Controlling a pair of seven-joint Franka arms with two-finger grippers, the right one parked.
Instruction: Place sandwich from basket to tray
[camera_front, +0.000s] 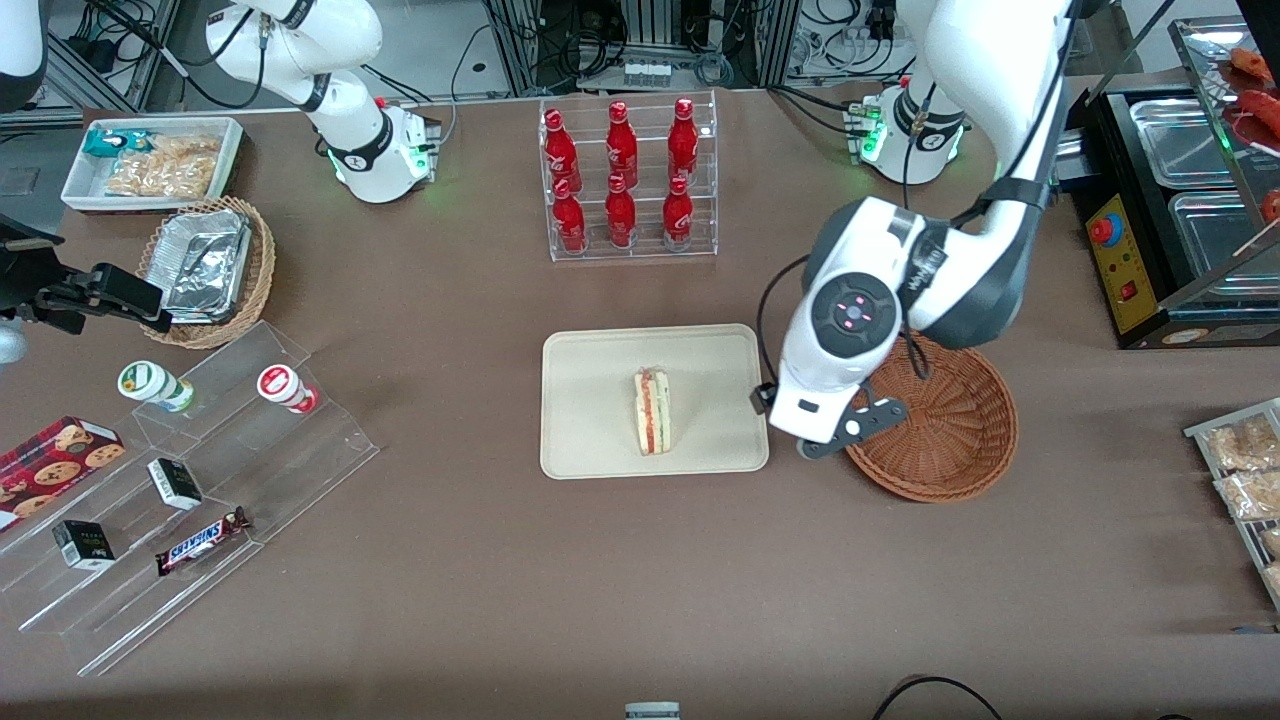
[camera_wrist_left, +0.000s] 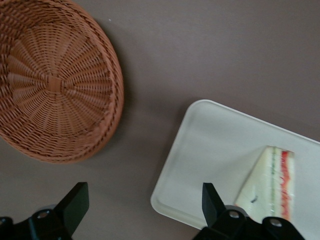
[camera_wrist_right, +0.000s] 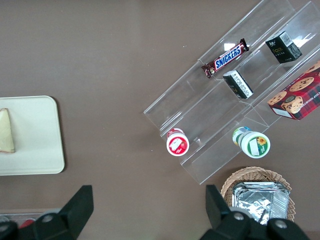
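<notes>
The sandwich, a pale bread wedge with red and green filling along its edge, lies on the cream tray near its middle. It also shows in the left wrist view on the tray. The reddish-brown wicker basket stands beside the tray, toward the working arm's end, and holds nothing. My left gripper hangs above the gap between tray and basket, open and holding nothing; one fingertip is over the tray's edge.
A clear rack of red bottles stands farther from the front camera than the tray. A tan basket with foil containers, a white bin of snacks and a clear stepped display lie toward the parked arm's end.
</notes>
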